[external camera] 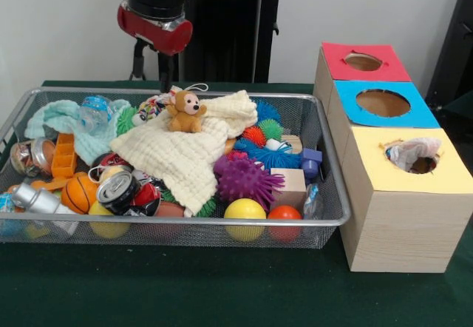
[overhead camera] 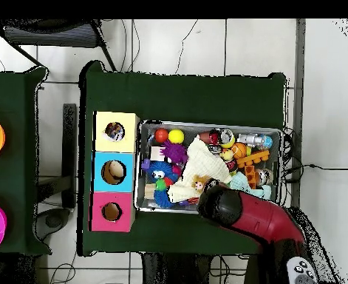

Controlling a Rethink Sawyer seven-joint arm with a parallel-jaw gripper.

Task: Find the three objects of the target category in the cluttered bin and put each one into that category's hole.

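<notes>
The wire mesh bin (external camera: 185, 222) lies on the green table, full of clutter; it also shows in the overhead view (overhead camera: 206, 124). One dotted white cloth piece (external camera: 150, 109) lies by the bin's far rim, partly under other toys. Another dotted piece (external camera: 410, 152) sticks out of the hole (external camera: 423, 166) in the yellow-topped box (external camera: 403, 179). No third piece shows. My gripper (external camera: 165, 72) hangs from the red and black arm (overhead camera: 243, 213) just above the far rim, close over the dotted piece. The arm hides the gripper in the overhead view.
A cream waffle cloth (external camera: 185, 153) with a small brown plush (external camera: 183, 111) covers the bin's middle. A mint cloth (external camera: 59, 116), a can (external camera: 117, 189), balls and a purple spiky toy (external camera: 247, 179) surround it. Blue-topped (external camera: 383, 103) and red-topped (external camera: 362, 62) boxes stand behind the yellow one.
</notes>
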